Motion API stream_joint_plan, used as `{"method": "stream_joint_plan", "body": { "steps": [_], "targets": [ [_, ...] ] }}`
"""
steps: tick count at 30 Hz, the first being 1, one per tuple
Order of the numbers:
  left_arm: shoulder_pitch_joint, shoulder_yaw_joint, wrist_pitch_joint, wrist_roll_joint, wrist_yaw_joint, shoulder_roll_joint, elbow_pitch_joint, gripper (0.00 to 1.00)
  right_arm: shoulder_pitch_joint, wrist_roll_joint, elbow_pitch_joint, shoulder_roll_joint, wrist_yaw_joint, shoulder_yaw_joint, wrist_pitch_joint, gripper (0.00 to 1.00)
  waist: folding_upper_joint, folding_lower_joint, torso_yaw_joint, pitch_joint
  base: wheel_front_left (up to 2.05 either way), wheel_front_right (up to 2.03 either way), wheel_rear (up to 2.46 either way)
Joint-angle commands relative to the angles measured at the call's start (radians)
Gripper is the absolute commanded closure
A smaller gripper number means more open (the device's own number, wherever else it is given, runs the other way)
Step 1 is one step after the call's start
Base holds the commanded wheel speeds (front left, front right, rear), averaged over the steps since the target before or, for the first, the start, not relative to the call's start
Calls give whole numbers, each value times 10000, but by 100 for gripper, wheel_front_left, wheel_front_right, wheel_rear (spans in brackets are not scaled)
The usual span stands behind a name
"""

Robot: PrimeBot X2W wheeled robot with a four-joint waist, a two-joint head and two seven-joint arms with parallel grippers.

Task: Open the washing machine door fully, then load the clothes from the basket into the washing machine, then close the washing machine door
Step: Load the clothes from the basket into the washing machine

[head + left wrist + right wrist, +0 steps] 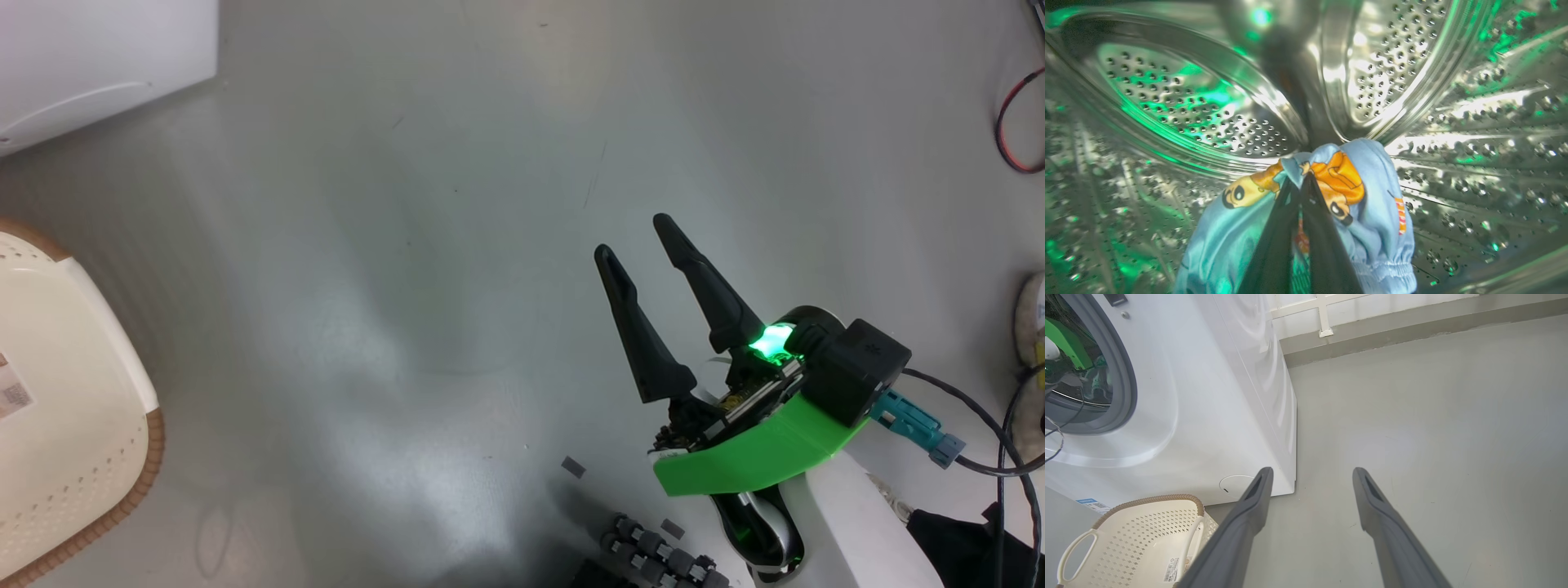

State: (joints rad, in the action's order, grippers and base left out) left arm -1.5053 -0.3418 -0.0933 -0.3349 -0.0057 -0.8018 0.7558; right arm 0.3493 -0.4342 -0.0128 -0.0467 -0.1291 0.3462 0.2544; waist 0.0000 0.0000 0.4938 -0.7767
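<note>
The clothes (pixel 1372 228), 1 light-blue cartoon-print bundle, are inside the steel drum (pixel 1474 122) of the washing machine (pixel 1216 396), pinched between the closed fingers of the left gripper (pixel 1301 179). The right gripper (pixel 633 235) hovers over the grey floor (pixel 367 245), its 2 fingers spread wide and empty, near the cream basket (pixel 1151 498).

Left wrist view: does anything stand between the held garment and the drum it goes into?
Nothing visible does. The left gripper, shut on the light-blue garment, is inside the drum, and the perforated steel around the garment looks bare.
</note>
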Motion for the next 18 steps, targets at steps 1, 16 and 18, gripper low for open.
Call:
{"method": "stream_joint_plan", "body": {
  "steps": [1,16,18],
  "targets": [
    [-245,35,115,144,-160,-386,-13,100,-163,-80,-219,-35,-16,193,74,0,0,0,31,-16,0,0,0],
    [-1083,-402,-304,-265,-967,196,1633,10,-190,-59,-158,-35,-16,144,74,0,0,0,-38,-7,0,0,0],
    [-1043,-420,-391,-346,-872,361,1777,0,-155,-43,-146,-35,-16,92,74,0,0,0,-104,41,0,0,0]
  ]
}}
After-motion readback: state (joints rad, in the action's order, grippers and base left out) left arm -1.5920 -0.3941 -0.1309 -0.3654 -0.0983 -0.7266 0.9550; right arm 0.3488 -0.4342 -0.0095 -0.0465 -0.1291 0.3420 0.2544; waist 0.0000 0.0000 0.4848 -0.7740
